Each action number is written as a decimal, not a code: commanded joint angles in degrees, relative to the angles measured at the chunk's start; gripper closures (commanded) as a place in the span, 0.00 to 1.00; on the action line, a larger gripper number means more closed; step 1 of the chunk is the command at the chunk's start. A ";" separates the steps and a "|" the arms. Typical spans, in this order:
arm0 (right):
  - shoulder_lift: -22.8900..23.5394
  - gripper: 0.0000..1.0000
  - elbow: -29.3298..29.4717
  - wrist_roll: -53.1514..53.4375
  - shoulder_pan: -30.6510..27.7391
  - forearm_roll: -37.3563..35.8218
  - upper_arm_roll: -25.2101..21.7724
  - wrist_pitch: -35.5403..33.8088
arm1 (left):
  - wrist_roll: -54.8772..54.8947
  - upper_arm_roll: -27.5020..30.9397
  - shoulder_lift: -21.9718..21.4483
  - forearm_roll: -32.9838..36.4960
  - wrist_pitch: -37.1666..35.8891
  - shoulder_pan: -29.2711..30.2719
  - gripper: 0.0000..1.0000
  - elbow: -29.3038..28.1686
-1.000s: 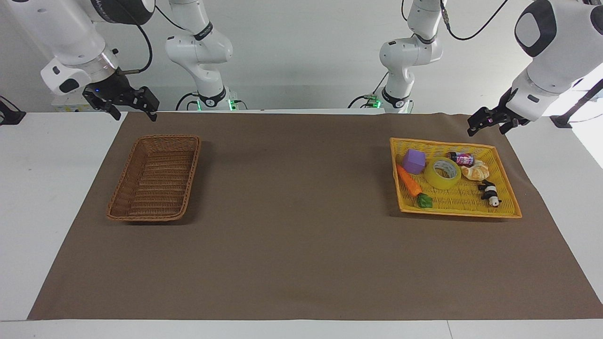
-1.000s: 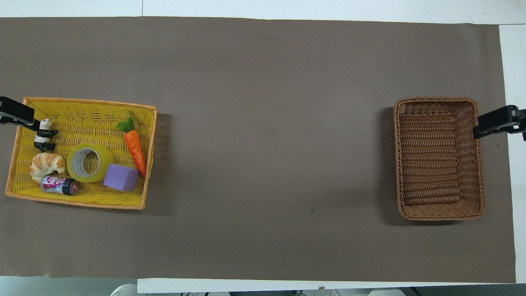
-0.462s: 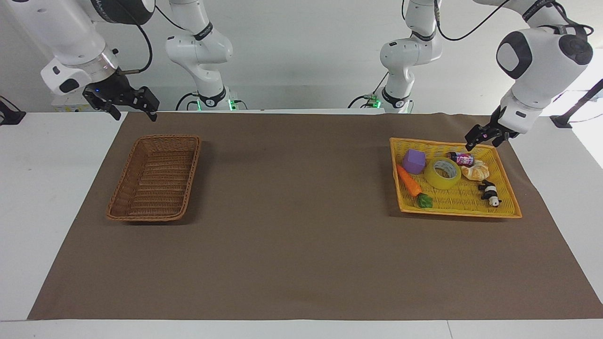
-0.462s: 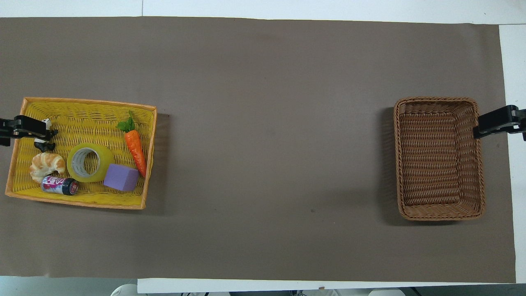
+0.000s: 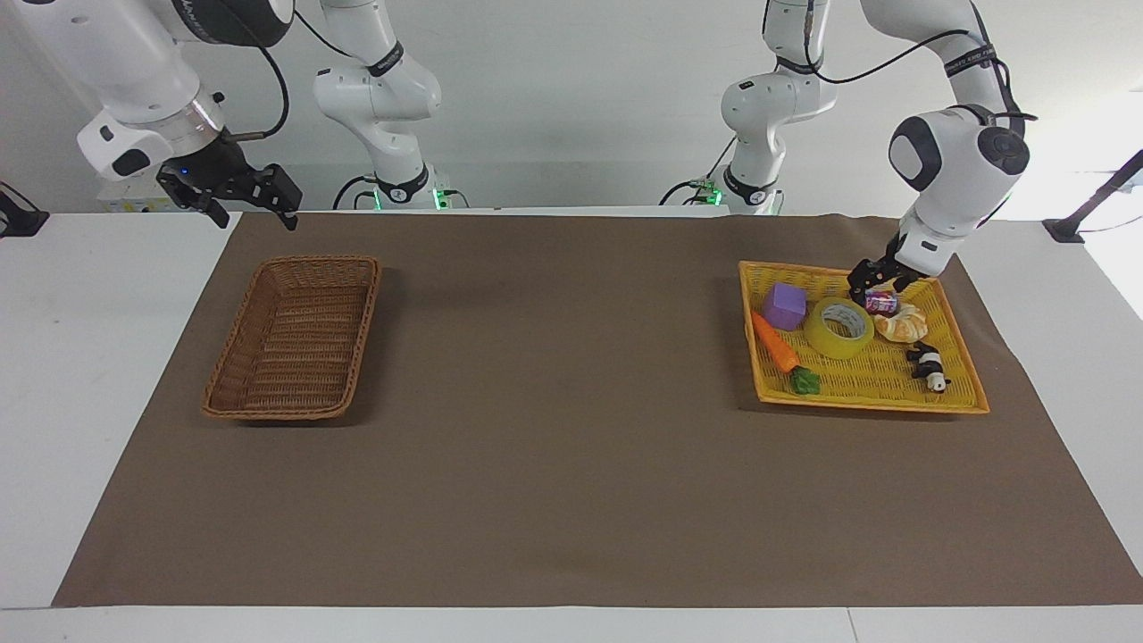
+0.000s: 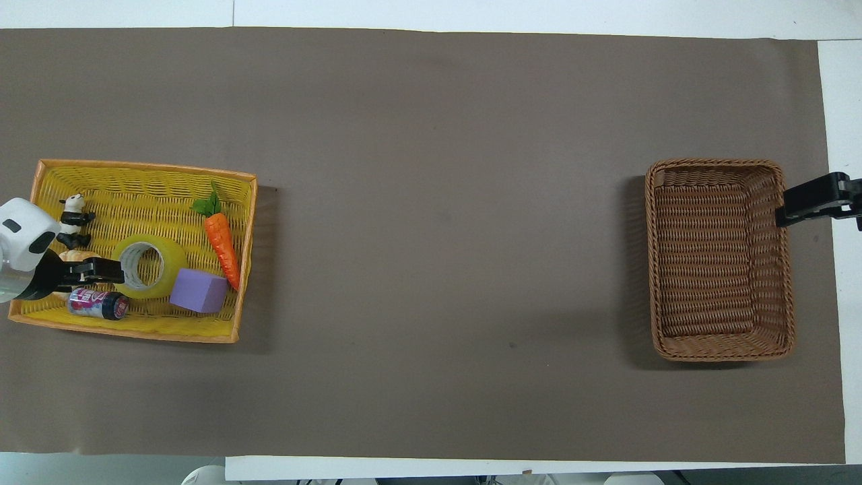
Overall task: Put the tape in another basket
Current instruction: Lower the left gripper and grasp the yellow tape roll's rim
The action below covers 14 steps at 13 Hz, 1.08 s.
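Left gripper point(image 5: 873, 288) hangs low over the yellow tray point(image 5: 966, 400), above the small can point(image 5: 882, 302) and close beside the tape point(image 5: 839, 328). It is spread wide apart. It does not hold anything.

Near to far from the robots, the tray goes like this. First come the small can and the purple block point(image 5: 785, 305). Next comes the tape, lying flat with its hole facing up. It sits between the block and the croissant point(image 5: 902, 324). It touches the block or sits right beside it. Then comes the toy carrot point(image 5: 775, 344), and the little panda point(image 5: 930, 366) stands farthest out.

Right gripper point(image 5: 239, 189) waits up in the air at the right arm's end of the table, just past the brown basket point(image 5: 295, 338). Two dark fingers point(image 5: 287, 189) stick out apart, so it looks spread wide, with nothing in it.

The brown basket has nothing inside.

I think the job has only just begun. The tape is in the yellow tray, not yet picked up. What is left is to grab the tape, lift it, carry it across the brown mat point(image 5: 571, 464), and drop it in the brown basket.
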 commanded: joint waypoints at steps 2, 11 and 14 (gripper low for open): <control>-1.41 0.00 -1.74 -1.50 -0.42 -0.30 0.30 0.89 | 1.33 0.31 2.97 -0.07 5.20 -0.45 0.21 -0.87; -1.41 0.00 -1.74 -1.50 -0.42 -0.30 0.30 0.89 | 5.63 0.22 8.15 -0.07 11.89 -1.42 0.41 -1.13; -1.41 0.00 -1.74 -1.50 -0.42 -0.30 0.30 0.89 | 6.17 0.22 9.04 -0.16 12.42 -1.42 0.43 -1.49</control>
